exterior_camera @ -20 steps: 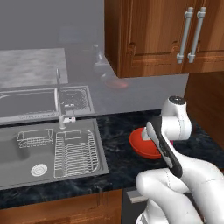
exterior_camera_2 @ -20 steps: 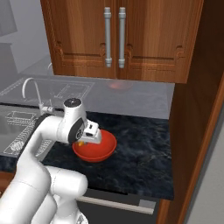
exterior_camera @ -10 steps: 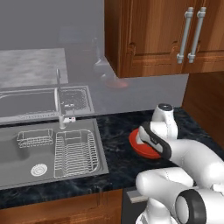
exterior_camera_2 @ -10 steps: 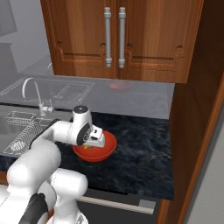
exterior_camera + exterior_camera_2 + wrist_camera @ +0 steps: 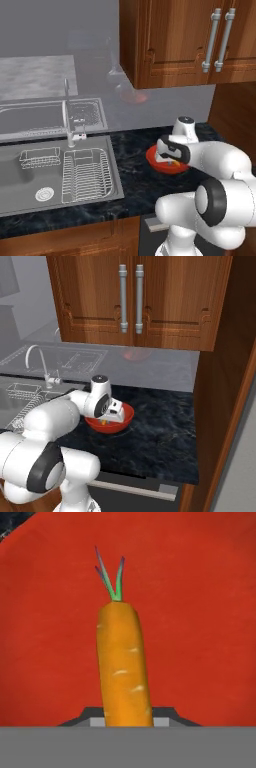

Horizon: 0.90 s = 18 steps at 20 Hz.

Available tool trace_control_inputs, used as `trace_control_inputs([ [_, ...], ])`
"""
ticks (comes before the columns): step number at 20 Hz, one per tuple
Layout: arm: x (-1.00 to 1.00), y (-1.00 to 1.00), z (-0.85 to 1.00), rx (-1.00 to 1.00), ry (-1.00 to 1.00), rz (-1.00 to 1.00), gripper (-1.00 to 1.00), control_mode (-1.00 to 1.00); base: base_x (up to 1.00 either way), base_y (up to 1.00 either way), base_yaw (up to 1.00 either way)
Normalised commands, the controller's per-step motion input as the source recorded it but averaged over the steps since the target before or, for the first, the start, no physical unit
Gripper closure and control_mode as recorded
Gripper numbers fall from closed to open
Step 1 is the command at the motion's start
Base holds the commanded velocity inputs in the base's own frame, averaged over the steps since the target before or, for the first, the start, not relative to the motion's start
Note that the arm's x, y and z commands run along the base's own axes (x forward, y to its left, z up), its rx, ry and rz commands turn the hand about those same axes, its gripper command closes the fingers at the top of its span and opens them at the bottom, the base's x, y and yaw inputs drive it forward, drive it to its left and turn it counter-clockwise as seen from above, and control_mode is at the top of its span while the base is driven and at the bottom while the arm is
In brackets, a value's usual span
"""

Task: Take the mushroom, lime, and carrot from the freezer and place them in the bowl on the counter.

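Steel sink (image 5: 30, 170) with draining rack (image 5: 87, 172) sat at left, set in dark marbled worktop (image 5: 135, 182). Right of sink, red-orange bowl (image 5: 156, 161) stood on worktop below wooden cabinets (image 5: 170, 40). Gripper (image 5: 169, 159) hung low over bowl, clenched on carrot (image 5: 124, 662). Carrot stood between finger tips, green tuft pointing away from hand, bowl's red inside (image 5: 200, 622) close behind it.
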Motion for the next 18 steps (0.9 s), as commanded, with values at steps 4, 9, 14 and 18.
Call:
trace_control_inputs([
  [4, 0.00, 0.00, -0.17, 0.00, 0.02, 0.00, -1.00, -1.00, 0.00, 0.00, 0.00],
  [9, 0.00, 0.00, 0.00, 0.00, 0.00, 0.00, -1.00, -1.00, 0.00, 0.00, 0.00],
  [14, -0.06, 0.00, 0.01, 0.00, -0.02, 0.00, -1.00, -1.00, 0.00, 0.00, 0.00],
  [18, -0.24, 0.00, 0.38, 0.00, -0.11, 0.00, -1.00, -1.00, 0.00, 0.00, 0.00],
])
